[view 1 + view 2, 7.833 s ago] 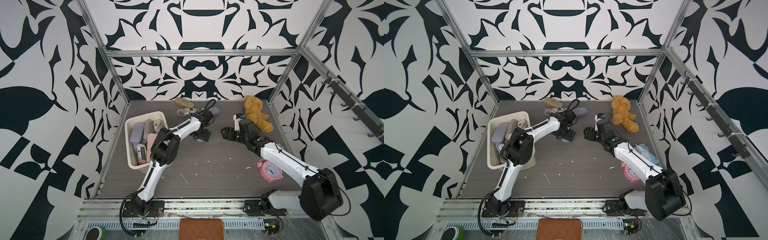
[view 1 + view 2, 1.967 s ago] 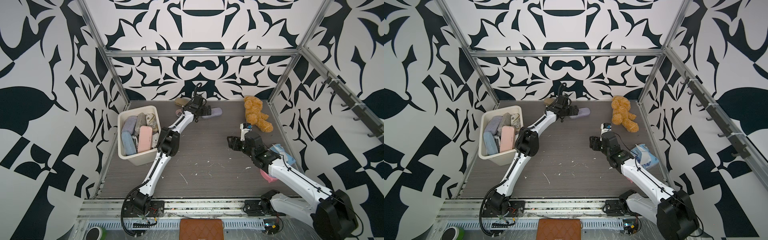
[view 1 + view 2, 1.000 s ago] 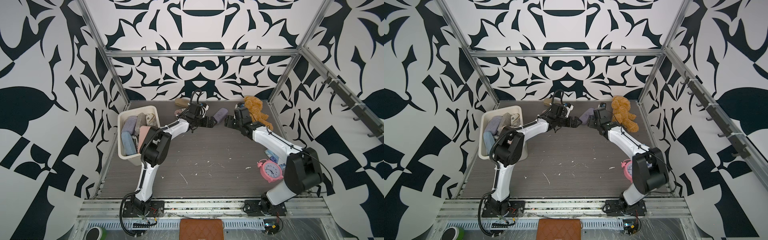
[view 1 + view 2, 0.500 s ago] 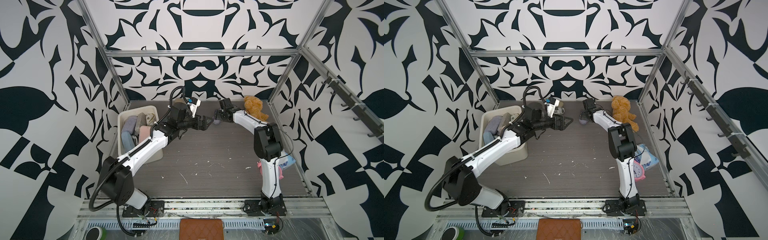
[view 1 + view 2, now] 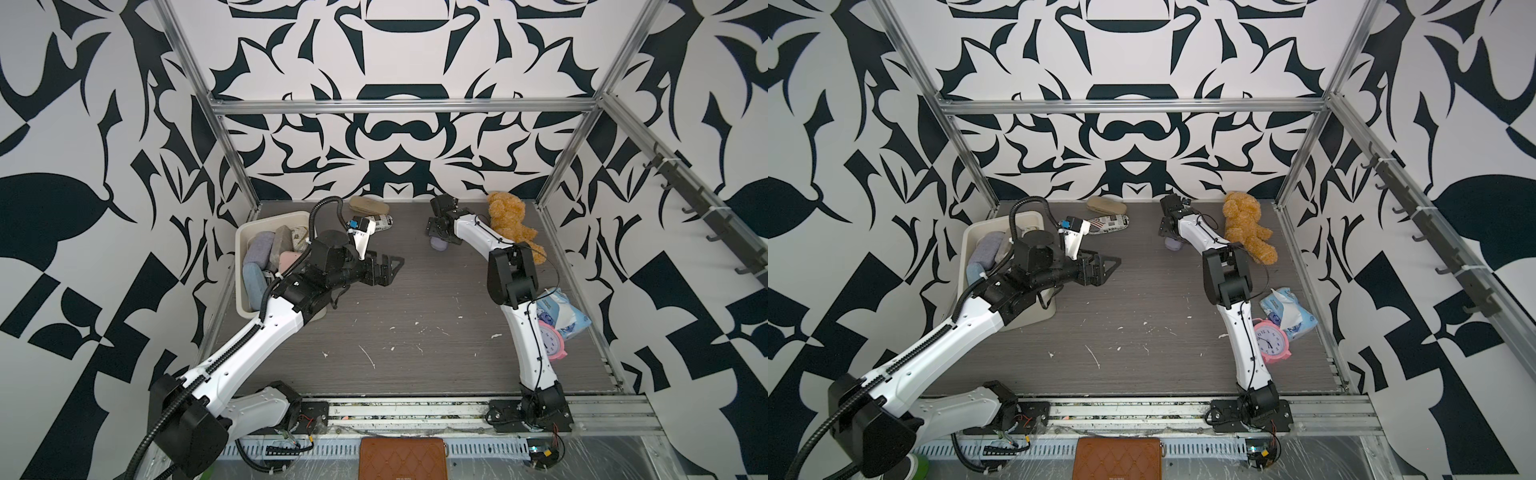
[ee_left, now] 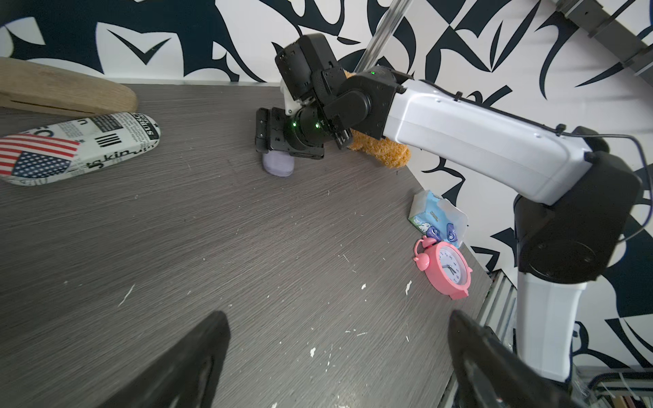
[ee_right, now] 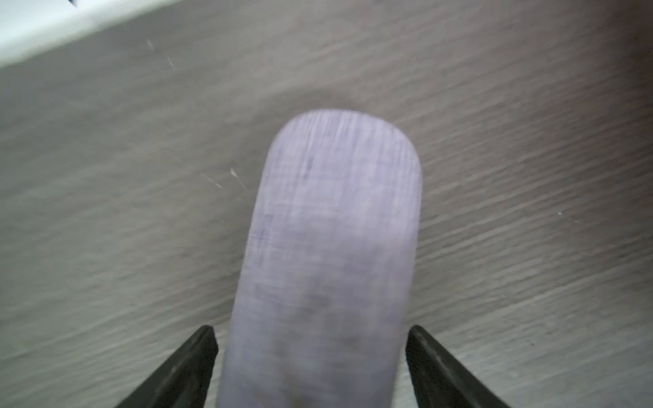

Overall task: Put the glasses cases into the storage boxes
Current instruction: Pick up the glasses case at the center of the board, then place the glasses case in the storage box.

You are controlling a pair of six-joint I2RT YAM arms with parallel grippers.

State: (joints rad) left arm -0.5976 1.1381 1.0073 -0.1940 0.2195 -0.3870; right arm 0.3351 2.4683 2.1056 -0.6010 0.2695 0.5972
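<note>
A lilac glasses case (image 7: 332,229) lies on the table at the back, seen in both top views (image 5: 438,244) (image 5: 1173,245). My right gripper (image 7: 311,339) stands open astride its near end, a thin gap showing at each fingertip. My left gripper (image 5: 392,272) hovers open and empty over bare table beside the cream storage box (image 5: 272,216), which holds several cases. A newspaper-and-flag case (image 5: 380,222) and a tan case (image 5: 368,204) lie at the back near the wall. In the left wrist view the right gripper (image 6: 282,148) covers most of the lilac case (image 6: 278,165).
A tan teddy bear (image 5: 511,220) lies just right of the right gripper. A pink alarm clock (image 5: 552,340) and a blue-white packet (image 5: 563,316) sit by the right wall. A brown quilted wallet (image 5: 403,457) lies in front of the table.
My left gripper has drawn back from the lilac case toward the storage box. The right gripper has swung to the back of the table and come down over the case.
</note>
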